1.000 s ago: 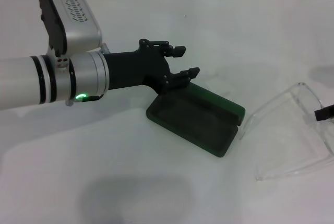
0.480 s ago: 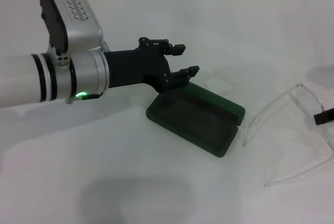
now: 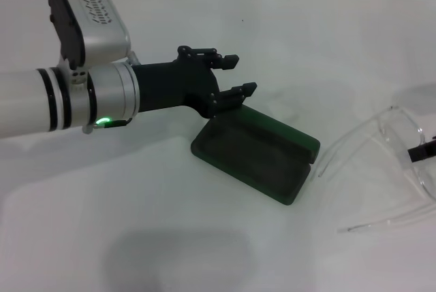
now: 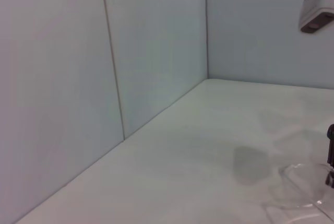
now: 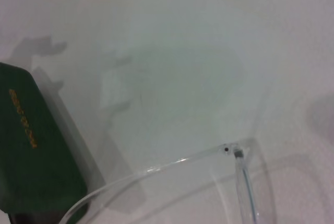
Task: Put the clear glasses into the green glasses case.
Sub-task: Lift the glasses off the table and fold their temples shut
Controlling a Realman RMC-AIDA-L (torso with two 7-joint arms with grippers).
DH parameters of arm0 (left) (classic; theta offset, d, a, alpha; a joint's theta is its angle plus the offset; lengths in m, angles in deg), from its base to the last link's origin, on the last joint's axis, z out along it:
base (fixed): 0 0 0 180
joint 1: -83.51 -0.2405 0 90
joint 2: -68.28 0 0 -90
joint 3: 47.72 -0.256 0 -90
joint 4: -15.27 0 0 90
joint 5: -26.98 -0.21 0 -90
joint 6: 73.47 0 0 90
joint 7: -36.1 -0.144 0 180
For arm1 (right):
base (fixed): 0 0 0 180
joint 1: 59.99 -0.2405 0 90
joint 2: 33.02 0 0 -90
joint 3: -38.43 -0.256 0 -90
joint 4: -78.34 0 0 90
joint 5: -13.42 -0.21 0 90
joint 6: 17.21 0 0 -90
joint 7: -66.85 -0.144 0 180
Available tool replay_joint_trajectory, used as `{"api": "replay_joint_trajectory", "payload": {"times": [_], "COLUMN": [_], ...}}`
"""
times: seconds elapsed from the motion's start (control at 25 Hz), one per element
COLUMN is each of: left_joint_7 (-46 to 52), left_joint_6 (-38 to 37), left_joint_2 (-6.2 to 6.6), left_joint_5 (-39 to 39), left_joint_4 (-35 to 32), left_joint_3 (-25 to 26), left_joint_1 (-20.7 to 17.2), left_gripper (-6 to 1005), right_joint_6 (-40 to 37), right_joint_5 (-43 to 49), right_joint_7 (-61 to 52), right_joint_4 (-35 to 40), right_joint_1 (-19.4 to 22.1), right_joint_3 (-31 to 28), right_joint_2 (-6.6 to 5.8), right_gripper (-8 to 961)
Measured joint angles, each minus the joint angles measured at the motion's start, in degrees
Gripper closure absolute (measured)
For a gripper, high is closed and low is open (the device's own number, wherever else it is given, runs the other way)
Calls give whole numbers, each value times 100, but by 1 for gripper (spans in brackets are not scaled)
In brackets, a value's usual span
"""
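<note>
The green glasses case [image 3: 257, 152] lies open near the middle of the white bench [image 3: 170, 237], dark lining facing up. Its long axis runs diagonally, from the bench's left-far side toward the right-near side. In the right wrist view the case's outer face carries a line of small gold lettering [image 5: 23, 118]; the characters cannot be read.

The left gripper [image 3: 236, 74] hangs just above the far-left end of the case. Its fingers [image 3: 226, 61] are apart, with nothing between them, and point toward the bench's right edge.

The clear glasses [image 3: 381, 163] are near the right edge of the bench, well right of the case, with one thin arm tip ending just beside the case's right corner. The lens faces the right edge; the arms extend back toward the case. A dark part of the right gripper [image 3: 424, 150] shows at the lens, at the picture's right border. Its fingers are nearly closed, most likely on the glasses.
</note>
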Motion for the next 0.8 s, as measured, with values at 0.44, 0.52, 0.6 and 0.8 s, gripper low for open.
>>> {"api": "replay_joint_trajectory", "payload": {"times": [0.44,0.52,0.6,0.8], "left_joint_7": [0,0,1,-389], "left_joint_6": [-16,-36,-64,-448], "left_joint_2": [-18,-21,-21,-1], "left_joint_5": [39,56,96,419], "left_joint_4": [0,0,-9,-77], "left_joint_3": [76,76,76,76], "left_joint_1": [-40,-54,-121,-426], "left_gripper": [454,452,450,446], "right_joint_6": [-241,-243,-244,-244], "right_joint_5": [-1142,-1408,-1666,-2508], "right_joint_7": [1059,1317,1574,2202], "right_joint_4": [115,117,118,37], "right_joint_1": [280,395,507,791], "right_joint_3": [-1116,-1359,-1566,-1881], "right_joint_2": [-63,-61,-39,-22], "right_gripper": [840,840,840,840]}}
